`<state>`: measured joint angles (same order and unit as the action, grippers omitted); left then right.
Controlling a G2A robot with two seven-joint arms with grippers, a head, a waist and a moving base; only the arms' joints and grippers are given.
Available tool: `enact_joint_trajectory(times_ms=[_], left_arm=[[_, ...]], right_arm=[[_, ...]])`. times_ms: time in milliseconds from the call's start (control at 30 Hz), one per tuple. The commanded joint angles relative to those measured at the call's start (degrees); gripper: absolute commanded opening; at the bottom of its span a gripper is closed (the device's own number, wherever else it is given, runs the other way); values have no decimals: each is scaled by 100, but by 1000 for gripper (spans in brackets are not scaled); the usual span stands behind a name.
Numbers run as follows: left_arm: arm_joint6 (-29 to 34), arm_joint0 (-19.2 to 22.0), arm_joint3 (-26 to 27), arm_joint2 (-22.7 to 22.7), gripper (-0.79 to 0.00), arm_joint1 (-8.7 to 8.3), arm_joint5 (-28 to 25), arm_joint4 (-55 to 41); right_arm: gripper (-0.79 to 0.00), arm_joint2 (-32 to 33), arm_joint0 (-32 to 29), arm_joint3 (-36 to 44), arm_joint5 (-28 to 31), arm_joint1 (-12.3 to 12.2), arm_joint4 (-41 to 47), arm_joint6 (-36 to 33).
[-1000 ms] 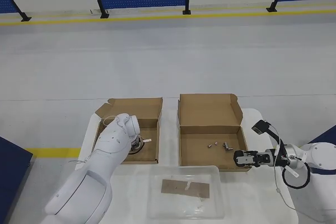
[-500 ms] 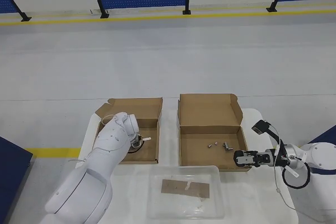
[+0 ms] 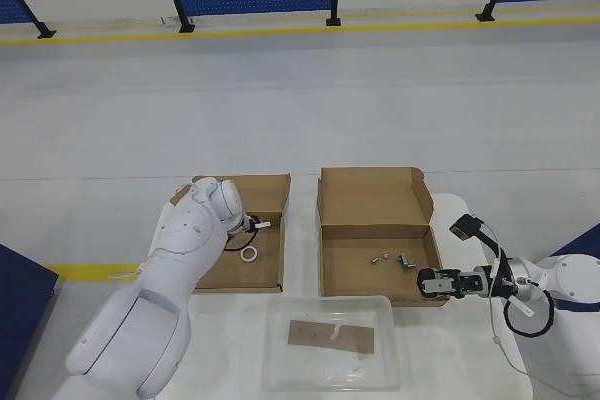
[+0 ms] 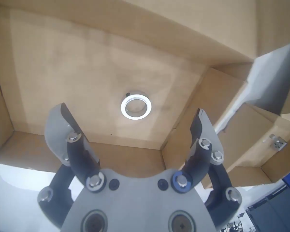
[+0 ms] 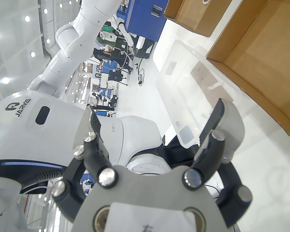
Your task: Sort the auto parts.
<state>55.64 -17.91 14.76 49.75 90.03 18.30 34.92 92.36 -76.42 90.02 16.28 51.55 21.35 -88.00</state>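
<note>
**Left arm lifts away, ring stays in the box**

The left gripper (image 4: 131, 118) has pulled up and back from where it sat a moment ago, jaws spread wide and holding nothing. The ring (image 4: 136, 108) it was covering now lies flat and in plain sight on the floor of the left box (image 3: 270, 278), so I'd say that part is sorted. The right gripper (image 5: 154, 112) hasn't budged. It hangs open and empty just beside the right box (image 3: 365, 278), which holds a few small parts (image 3: 390, 258).
</note>
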Motion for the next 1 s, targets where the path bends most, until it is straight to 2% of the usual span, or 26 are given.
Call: enact_joint_trajectory(times_ms=[0,233,367,433,500,667,767,900,967], left_arm=[[86,16,77,146,0,-77,-311,-209],[532,-62,422,829,0,-548,-1702,-950],[868,-389,1121,1295,0,-867,-2289,-1321],[1054,-704,1735,1574,0,-1033,-2443,-1515],[1139,-1108,2514,1838,0,-1209,-2313,-1453],[1538,-2547,5155,2666,0,-1557,-1938,-1655],[1769,-3331,6432,3164,0,-1694,-1945,-1976],[1904,-3933,7385,3559,0,-1808,-1954,-2142],[1908,-3986,7501,3599,0,-1824,-1918,-2118]], right_arm=[[0,0,0,0,0,0,0,0],[0,0,0,0,0,0,0,0],[0,0,0,0,0,0,0,0],[0,0,0,0,0,0,0,0],[0,0,0,0,0,0,0,0],[0,0,0,0,0,0,0,0],[0,0,0,0,0,0,0,0],[0,0,0,0,0,0,0,0],[0,0,0,0,0,0,0,0]])
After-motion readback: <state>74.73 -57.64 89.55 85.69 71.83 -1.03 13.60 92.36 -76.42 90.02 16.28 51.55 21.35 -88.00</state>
